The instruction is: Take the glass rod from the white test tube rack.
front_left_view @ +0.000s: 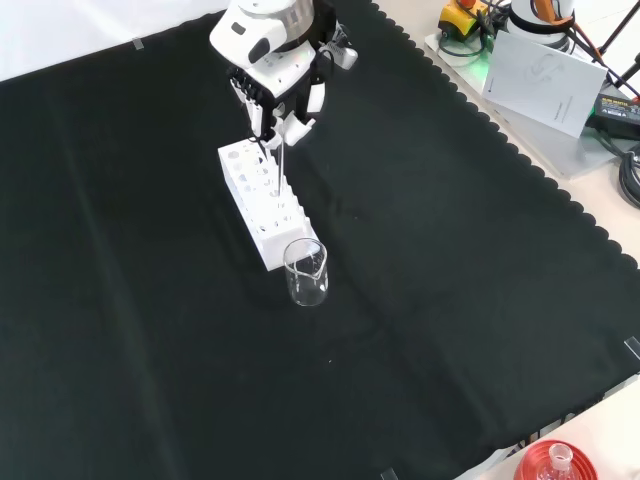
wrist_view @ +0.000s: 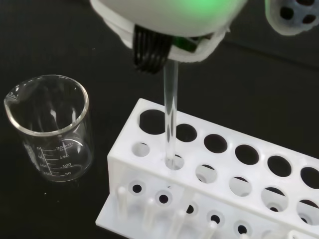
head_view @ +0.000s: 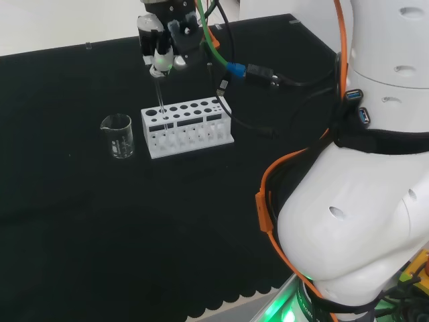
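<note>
Upper left of the head view, the hand (head_view: 163, 47) pinches a glass rod (head_view: 160, 100) standing in the white rack (head_view: 188, 127), a beaker (head_view: 118, 136) beside it.

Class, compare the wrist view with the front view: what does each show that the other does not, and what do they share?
Wrist view alone: the printed scale on the beaker, and the glass rod entering a small hole of the white test tube rack at the end nearest the beaker.

Front view alone: the hand above the rack's far end, the papers on the bench beyond the cloth's edge, and a red stand with a flask at the lower edge.

Both: rod, rack, beaker, black cloth.
</note>
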Controlling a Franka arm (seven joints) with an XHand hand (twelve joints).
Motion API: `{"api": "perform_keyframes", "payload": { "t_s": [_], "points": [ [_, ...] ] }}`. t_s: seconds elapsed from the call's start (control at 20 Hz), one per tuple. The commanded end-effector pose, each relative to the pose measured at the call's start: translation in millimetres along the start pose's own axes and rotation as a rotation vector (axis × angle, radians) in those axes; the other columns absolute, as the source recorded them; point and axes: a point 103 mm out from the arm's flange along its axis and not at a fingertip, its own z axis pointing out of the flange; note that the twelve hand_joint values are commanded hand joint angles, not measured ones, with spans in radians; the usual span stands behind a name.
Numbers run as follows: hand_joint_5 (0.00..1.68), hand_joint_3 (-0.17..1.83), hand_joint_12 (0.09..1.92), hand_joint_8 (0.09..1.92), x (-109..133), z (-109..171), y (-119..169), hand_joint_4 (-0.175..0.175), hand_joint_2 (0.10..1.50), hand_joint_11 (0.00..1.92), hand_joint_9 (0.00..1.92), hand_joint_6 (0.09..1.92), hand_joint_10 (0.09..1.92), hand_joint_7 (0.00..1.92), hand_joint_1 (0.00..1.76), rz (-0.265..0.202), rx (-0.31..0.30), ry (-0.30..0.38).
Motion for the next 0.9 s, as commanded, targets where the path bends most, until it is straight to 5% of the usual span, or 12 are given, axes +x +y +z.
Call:
{"api": "perform_keyframes", "payload": {
  "t_s": [0.05, 0.9],
  "points": [
    [1.14, 0.68, 0.53, 0.64, -1.2, -5.5, -6.4, -0.175, 0.65, 1.62, 1.84, 0.72, 0.10, 1.41, 1.33, 0.016, 0.000, -0.010],
    [1.13, 0.69, 0.52, 0.63, -0.5, -43.3, -40.7, -0.175, 0.64, 1.62, 1.85, 0.72, 0.10, 1.41, 1.33, 0.079, -0.015, -0.014]
  ]
}}
